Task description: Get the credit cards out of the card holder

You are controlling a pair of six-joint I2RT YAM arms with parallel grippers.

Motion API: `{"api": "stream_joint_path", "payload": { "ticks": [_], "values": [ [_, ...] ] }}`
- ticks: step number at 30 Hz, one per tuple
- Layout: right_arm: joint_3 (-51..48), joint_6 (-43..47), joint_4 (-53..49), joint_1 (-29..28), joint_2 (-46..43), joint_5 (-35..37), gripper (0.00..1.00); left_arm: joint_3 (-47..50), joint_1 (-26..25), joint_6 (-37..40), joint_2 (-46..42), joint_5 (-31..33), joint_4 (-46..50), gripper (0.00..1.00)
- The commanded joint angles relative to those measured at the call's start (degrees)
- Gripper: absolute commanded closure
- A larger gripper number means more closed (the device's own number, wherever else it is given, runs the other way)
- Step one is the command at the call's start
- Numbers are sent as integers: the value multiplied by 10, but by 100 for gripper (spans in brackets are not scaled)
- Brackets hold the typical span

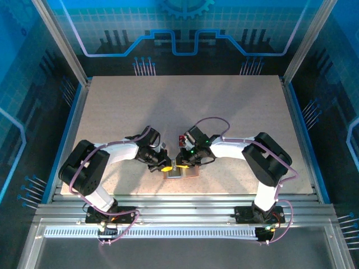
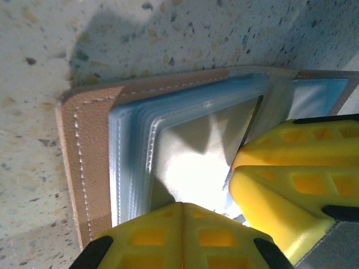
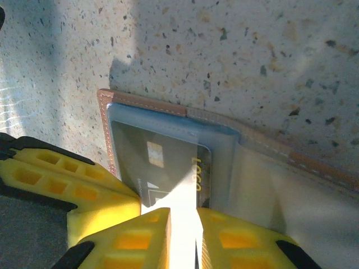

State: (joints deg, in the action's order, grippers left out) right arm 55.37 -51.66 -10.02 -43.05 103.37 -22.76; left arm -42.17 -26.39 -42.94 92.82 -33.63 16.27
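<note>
The card holder [image 1: 189, 173] lies open on the speckled desk [image 1: 224, 112], close to the front edge and midway between the two arms. Both arms reach in over it from either side. Seen from the left wrist, its tan stitched cover is flat on the desk with a stack of clear plastic sleeves [image 2: 134, 151] fanned on top.

The left tool [image 2: 182, 227] has its yellow fingers pressed together at the near edge of that stack. I cannot tell whether a sleeve is caught between them.

From the right wrist, a dark card [image 3: 162, 168] with a gold chip and gold lettering sits inside the top pocket. The right tool [image 3: 182, 227] is part open at the near edge of that card in its pocket, with a bright strip showing between the fingers. The two tools are just beside each other over the holder.
</note>
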Motion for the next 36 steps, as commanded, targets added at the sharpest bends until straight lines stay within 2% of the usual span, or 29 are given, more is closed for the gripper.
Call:
{"api": "stream_joint_path", "payload": {
  "ticks": [1, 7, 16, 28, 36],
  "values": [
    [0, 4, -30, 4, 13, 8, 80, 2, -4, 14, 6, 7, 19, 94],
    [11, 20, -81, 2, 0, 49, 80, 2, -4, 14, 4, 8, 22, 94],
    [15, 20, -94, 1, -24, 68, 80, 3, -3, 14, 4, 8, 20, 94],
    [1, 10, -74, 4, -61, 59, 78, -14, -4, 15, -2, 3, 27, 94],
    [-6, 13, -74, 6, -45, 56, 77, -40, -13, 14, -13, -3, 39, 95]
  ]
}}
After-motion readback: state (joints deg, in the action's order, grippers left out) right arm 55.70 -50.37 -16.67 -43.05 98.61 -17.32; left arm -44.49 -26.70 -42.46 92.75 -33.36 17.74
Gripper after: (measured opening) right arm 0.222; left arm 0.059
